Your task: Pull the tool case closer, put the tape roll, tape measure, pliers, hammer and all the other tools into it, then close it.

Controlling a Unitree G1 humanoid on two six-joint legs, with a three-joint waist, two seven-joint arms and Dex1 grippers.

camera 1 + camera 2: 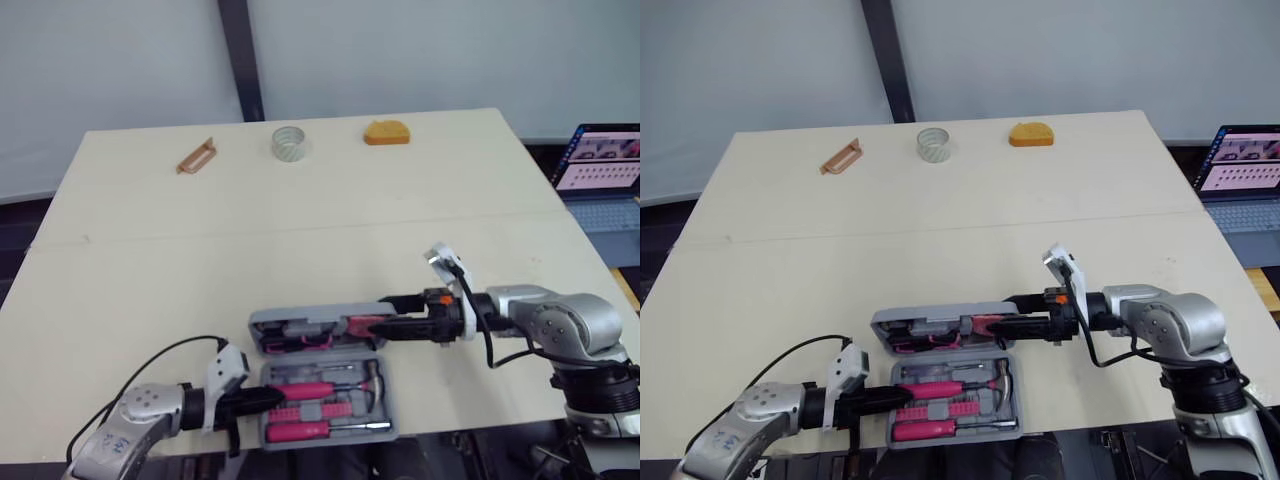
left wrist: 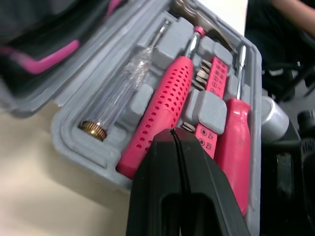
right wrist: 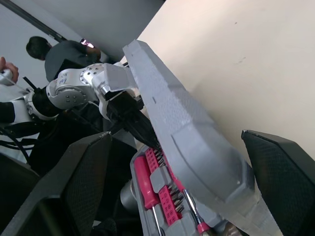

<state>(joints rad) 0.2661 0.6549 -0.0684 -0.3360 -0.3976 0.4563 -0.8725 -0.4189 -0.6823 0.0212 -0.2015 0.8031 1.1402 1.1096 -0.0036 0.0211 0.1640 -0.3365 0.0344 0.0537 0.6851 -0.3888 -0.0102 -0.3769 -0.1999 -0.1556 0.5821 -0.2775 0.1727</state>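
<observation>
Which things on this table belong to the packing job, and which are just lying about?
Job: tool case and its tools.
Lying about: clear glass, slice of bread, brown piece; laptop, beside the table.

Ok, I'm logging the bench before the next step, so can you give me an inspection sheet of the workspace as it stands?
Surface: beige table, one seam across it.
Job's things: tool case at the near edge, lid half raised, pink-handled tools seated in its tray.
Clutter: clear ribbed glass and slice of bread at the far edge; brown plastic piece at the far left, unidentified.
Grippers: left gripper shut, at the case's left edge; right gripper open, astride the lid's right end.
Cables: black cable loops over the table from the left arm; another cable at the right arm.
Surroundings: open laptop right of the table; a person in the right wrist view.
</observation>
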